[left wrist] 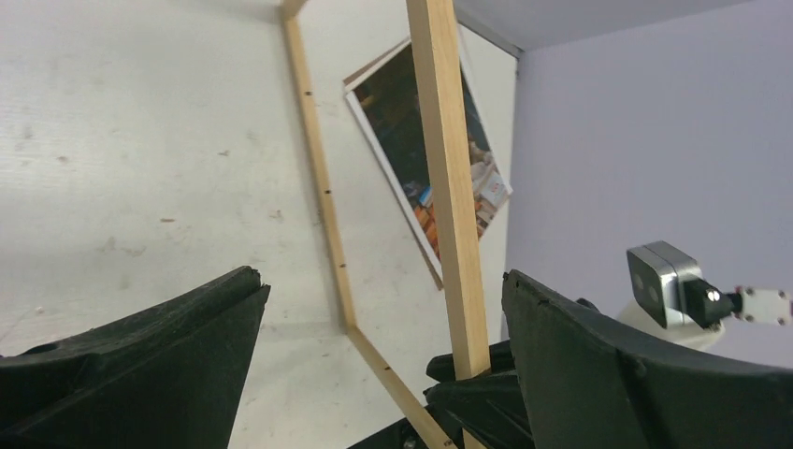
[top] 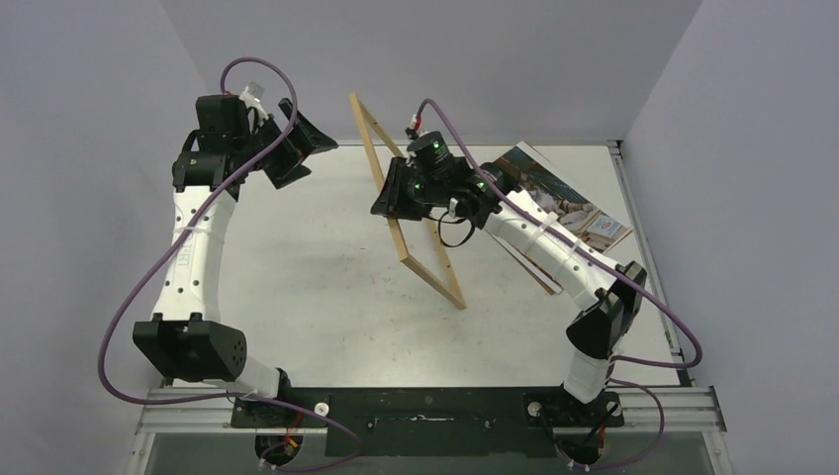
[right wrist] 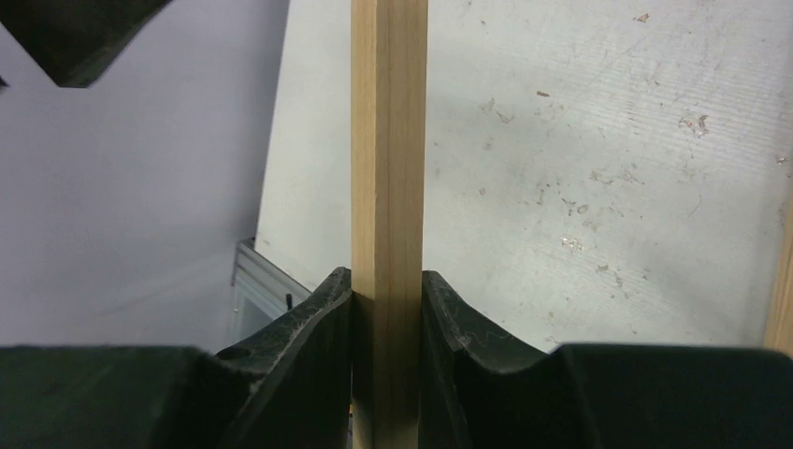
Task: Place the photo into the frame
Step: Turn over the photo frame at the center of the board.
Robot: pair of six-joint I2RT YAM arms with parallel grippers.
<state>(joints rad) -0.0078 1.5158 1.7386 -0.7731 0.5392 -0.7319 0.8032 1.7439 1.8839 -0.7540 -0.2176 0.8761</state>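
Right hand (top: 394,201) (right wrist: 386,292) is closed on the thin light-wood rectangular picture frame (top: 364,134) (right wrist: 388,140). Both black fingers (right wrist: 323,318) press flat on opposite faces of one side bar; right wrist view shows the bar running straight up between them.

The frame is lifted and tilted on edge over the middle of the white scuffed bench (top: 317,287) (right wrist: 608,140). One corner is high toward the back wall, the opposite corner low toward the near side. Cannot tell if the low corner touches the bench. The frame is an open rectangle, and the bench shows through it.

Left hand (top: 297,148) (left wrist: 382,281) is spread wide open and holds nothing. It is up at the far left, near the frame's high corner but apart from it. In the left wrist view the frame bar (left wrist: 449,187) passes between its two black fingers (left wrist: 168,346) without contact.

The rectangular white-bordered photo with orange and blue colours (top: 569,198) (left wrist: 393,131) lies flat at the far right of the bench (left wrist: 140,140), beyond the right arm. It is outside the frame and well apart from both hands. A brown edge shows under its near side. Picture detail is too small to read.
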